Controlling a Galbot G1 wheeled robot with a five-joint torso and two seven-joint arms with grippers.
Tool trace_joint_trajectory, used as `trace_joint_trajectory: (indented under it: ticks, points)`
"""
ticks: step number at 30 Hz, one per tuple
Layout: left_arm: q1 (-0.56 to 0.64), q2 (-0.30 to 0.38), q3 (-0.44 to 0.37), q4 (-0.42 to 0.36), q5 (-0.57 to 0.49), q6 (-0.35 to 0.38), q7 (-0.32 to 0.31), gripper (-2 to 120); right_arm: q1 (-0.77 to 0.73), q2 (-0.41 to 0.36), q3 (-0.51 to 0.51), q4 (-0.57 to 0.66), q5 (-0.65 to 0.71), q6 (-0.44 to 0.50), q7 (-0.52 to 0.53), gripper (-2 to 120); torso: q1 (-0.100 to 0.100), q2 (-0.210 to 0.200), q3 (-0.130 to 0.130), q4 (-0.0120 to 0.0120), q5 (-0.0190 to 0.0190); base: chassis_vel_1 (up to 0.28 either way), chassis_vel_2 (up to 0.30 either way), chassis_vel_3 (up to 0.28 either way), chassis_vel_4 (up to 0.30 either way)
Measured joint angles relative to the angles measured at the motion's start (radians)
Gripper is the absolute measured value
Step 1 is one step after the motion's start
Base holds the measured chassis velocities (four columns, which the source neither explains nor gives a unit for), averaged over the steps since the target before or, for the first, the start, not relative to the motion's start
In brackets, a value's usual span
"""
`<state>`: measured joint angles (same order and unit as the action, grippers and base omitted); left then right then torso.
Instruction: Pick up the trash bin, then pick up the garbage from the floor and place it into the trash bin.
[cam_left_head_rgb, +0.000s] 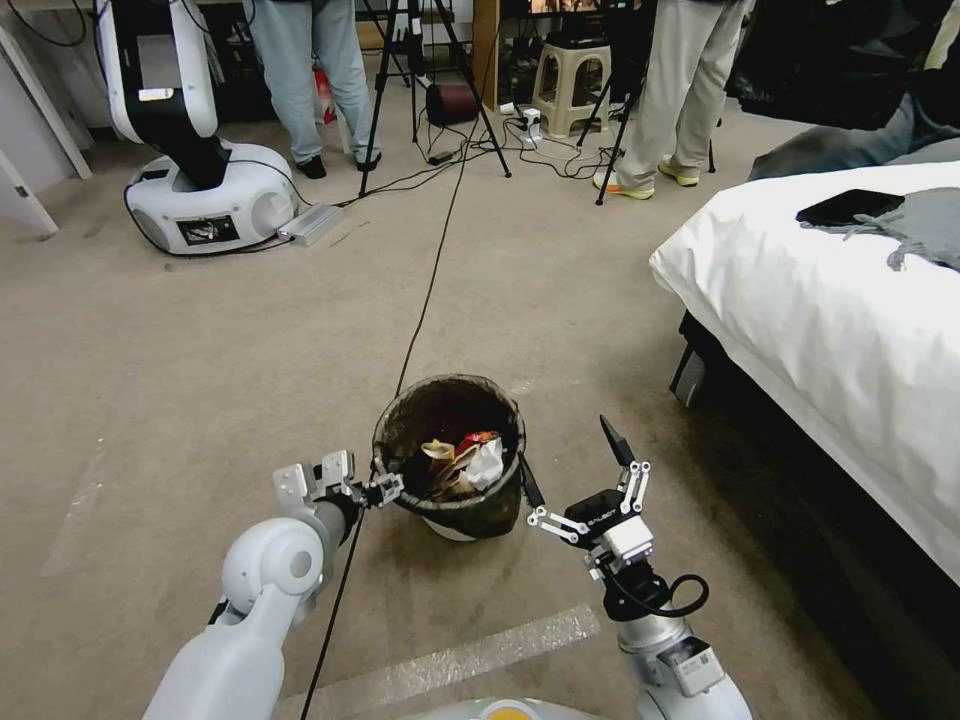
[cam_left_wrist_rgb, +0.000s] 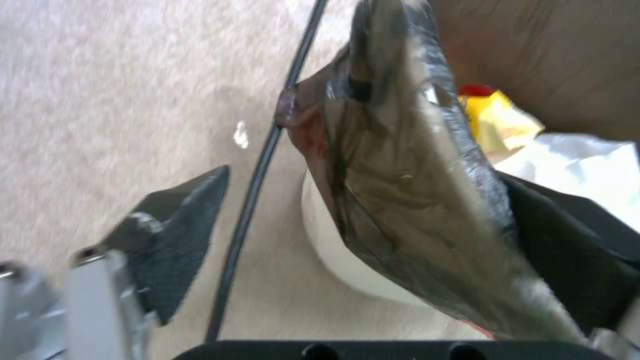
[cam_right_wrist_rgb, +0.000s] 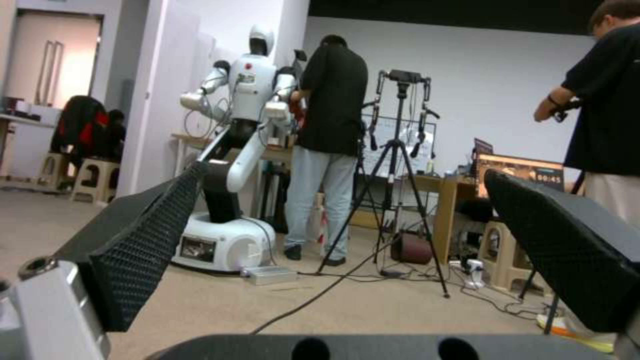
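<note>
The trash bin (cam_left_head_rgb: 450, 505) stands on the carpet just ahead of me, white with a dark bag liner over its rim. The garbage (cam_left_head_rgb: 465, 460) lies inside it: red-and-white wrappers, yellow foil and white tissue. My left gripper (cam_left_head_rgb: 388, 489) is at the bin's left rim. In the left wrist view the left gripper (cam_left_wrist_rgb: 373, 200) is open and straddles the lined rim of the trash bin (cam_left_wrist_rgb: 400, 190), one finger outside and apart from the wall, the other inside near the garbage (cam_left_wrist_rgb: 497, 117). My right gripper (cam_left_head_rgb: 570, 460) hovers open beside the bin's right side, holding nothing; its right wrist view (cam_right_wrist_rgb: 347, 240) looks across the room.
A black cable (cam_left_head_rgb: 430, 270) runs across the carpet and past the bin's left side. A white bed (cam_left_head_rgb: 830, 300) fills the right. Another robot's base (cam_left_head_rgb: 205, 200), tripods, a stool (cam_left_head_rgb: 570, 85) and standing people are at the far end. A pale tape strip (cam_left_head_rgb: 450, 665) marks the floor near me.
</note>
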<state>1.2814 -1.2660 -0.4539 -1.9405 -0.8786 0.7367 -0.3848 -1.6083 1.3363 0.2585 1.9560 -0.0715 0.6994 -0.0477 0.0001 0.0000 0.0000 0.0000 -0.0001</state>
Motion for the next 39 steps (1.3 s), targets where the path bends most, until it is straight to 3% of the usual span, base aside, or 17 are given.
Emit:
trace_joint_trajectory:
  ticks: [9, 15, 21, 23, 24, 26, 27, 29, 30, 32, 33, 36, 37, 39]
  points:
    - [-0.023, 0.004, 0.001, -0.009, 0.005, -0.002, -0.001, 112, -0.006, 0.004, -0.004, -0.005, -0.002, 0.008, -0.011, 100, 0.0, 0.0, 0.0, -0.0001, 0.0, 0.0, 0.0, 0.0, 0.0]
    - [0.037, 0.009, -0.007, -0.065, 0.106, -0.046, 0.029, 115, 0.006, 0.013, -0.002, -0.001, -0.004, -0.001, 0.035, 100, 0.0, 0.0, 0.0, 0.0003, 0.0002, 0.0, 0.0, 0.0, 0.0]
    - [0.125, -0.013, -0.017, -0.154, 0.258, -0.14, 0.053, 111, 0.017, 0.022, -0.004, 0.011, -0.005, -0.023, 0.084, 100, 0.0, 0.0, 0.0, 0.0, 0.0, 0.0, 0.0, 0.0, 0.0]
    - [0.181, -0.043, -0.024, -0.175, 0.422, -0.295, 0.077, 107, 0.024, 0.025, -0.004, 0.022, -0.006, -0.041, 0.115, 100, 0.0, 0.0, 0.0, -0.0001, 0.0001, 0.0, 0.0, 0.0, 0.0]
    - [0.181, -0.043, -0.024, -0.175, 0.422, -0.295, 0.077, 107, 0.024, 0.025, -0.004, 0.022, -0.006, -0.041, 0.115, 100, 0.0, 0.0, 0.0, -0.0001, 0.0001, 0.0, 0.0, 0.0, 0.0]
    - [0.256, -0.083, -0.035, -0.177, 0.637, -0.492, 0.102, 102, 0.029, 0.03, -0.006, 0.04, -0.006, -0.074, 0.17, 100, 0.0, 0.0, 0.0, 0.0001, 0.0002, 0.0, 0.0, 0.0, 0.0]
    - [0.285, -0.097, -0.036, -0.176, 0.687, -0.549, 0.101, 101, 0.029, 0.032, -0.006, 0.046, -0.007, -0.087, 0.188, 100, 0.0, 0.0, 0.0, 0.0002, 0.0001, 0.0, 0.0, 0.0, 0.0]
    - [0.301, -0.105, -0.037, -0.175, 0.713, -0.578, 0.101, 101, 0.029, 0.033, -0.005, 0.049, -0.007, -0.091, 0.194, 100, 0.0, 0.0, 0.0, 0.0002, 0.0002, 0.0, 0.0, 0.0, 0.0]
    - [0.326, -0.117, -0.038, -0.173, 0.748, -0.621, 0.1, 100, 0.028, 0.035, -0.002, 0.054, -0.012, -0.1, 0.204, 100, 0.0, 0.0, 0.0, 0.0002, 0.0002, 0.0, 0.0, 0.0, 0.0]
    - [0.375, -0.142, -0.039, -0.153, 0.826, -0.781, 0.091, 100, 0.02, 0.041, 0.009, 0.057, -0.026, -0.111, 0.212, 100, 0.0, 0.0, 0.0, -0.0001, 0.0004, 0.0, 0.0, 0.0, 0.0]
    - [0.375, -0.142, -0.039, -0.153, 0.826, -0.781, 0.091, 100, 0.02, 0.041, 0.009, 0.057, -0.026, -0.111, 0.212, 100, 0.0, 0.0, 0.0, -0.0001, 0.0004, 0.0, 0.0, 0.0, 0.0]
    - [0.408, -0.177, -0.042, -0.107, 0.891, -0.934, 0.073, 100, 0.014, 0.047, 0.018, 0.046, -0.035, -0.116, 0.216, 100, 0.0, 0.0, 0.0, 0.0001, 0.0003, 0.0, 0.0, 0.0, 0.0]
    - [0.408, -0.177, -0.042, -0.107, 0.891, -0.934, 0.073, 100, 0.014, 0.047, 0.018, 0.046, -0.035, -0.116, 0.216, 100, 0.0, 0.0, 0.0, 0.0001, 0.0003, 0.0, 0.0, 0.0, 0.0]
    - [0.428, -0.187, -0.032, -0.068, 0.9, -1.007, 0.05, 100, 0.01, 0.05, 0.029, 0.034, -0.038, -0.116, 0.218, 100, 0.0, 0.0, 0.0, 0.0, -0.0001, 0.0, 0.0, 0.0, 0.0]
